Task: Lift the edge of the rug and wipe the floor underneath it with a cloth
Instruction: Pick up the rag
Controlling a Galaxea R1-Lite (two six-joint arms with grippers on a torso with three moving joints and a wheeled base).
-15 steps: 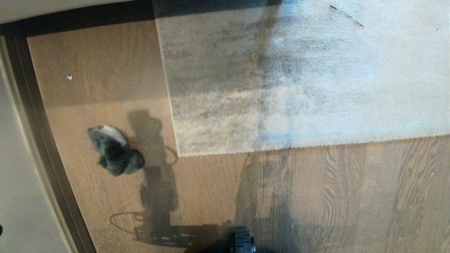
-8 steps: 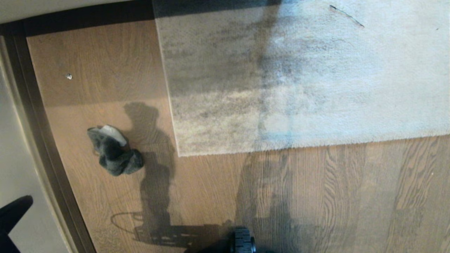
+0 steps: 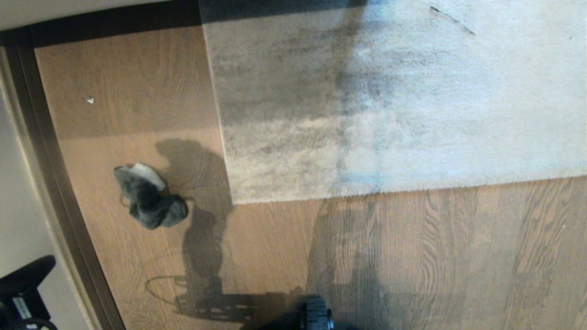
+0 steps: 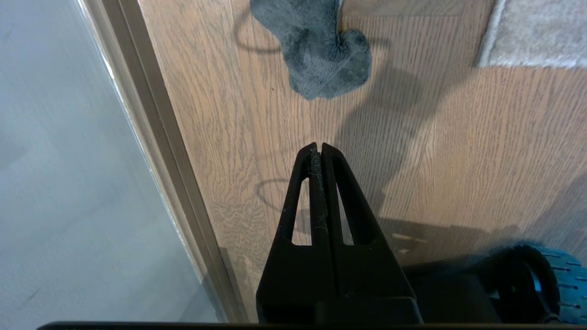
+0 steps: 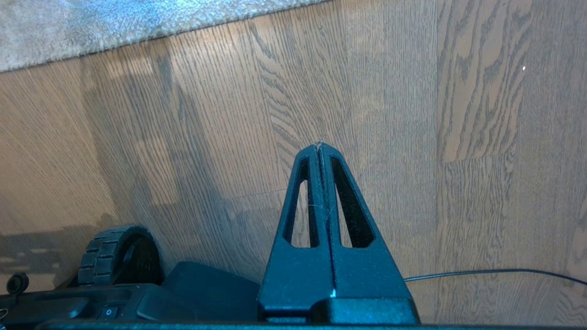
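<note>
At the near edge of the head view, a black wheel [image 3: 317, 316] of the robot's base pokes into sight, standing on the floor [image 3: 412, 256], whose brown planks show dark wavy grain. Low in the left corner of that view a black part of the left arm [image 3: 25, 293] shows, over the pale surface beyond the dark skirting strip [image 3: 59, 183]. The left end effector [image 4: 318, 147] hangs above the floor with its two fingers pressed together and nothing between them; a few pale fibres cling along the seam. It points toward the cloth and is apart from it. The right end effector [image 5: 321, 145] also hangs over bare planks, fingers pressed together and empty, with a thin black cable [image 5: 495, 272] lying on the floor beside it and the base's wheel [image 5: 120, 254] nearby.

Farther out, the cloth [image 3: 149, 197] lies crumpled on the floor between the skirting strip and the rug, dark grey with a lighter patch at its far end. It is near the rug's corner but does not touch it. The arm's shadow falls across the planks between them. The rug edge [image 3: 412, 187] lies flat on the floor, running from the square corner off to the right, and a second border runs away from that corner toward the far wall. A small pale speck [image 3: 90, 100] sits on the planks well beyond the cloth.
</note>
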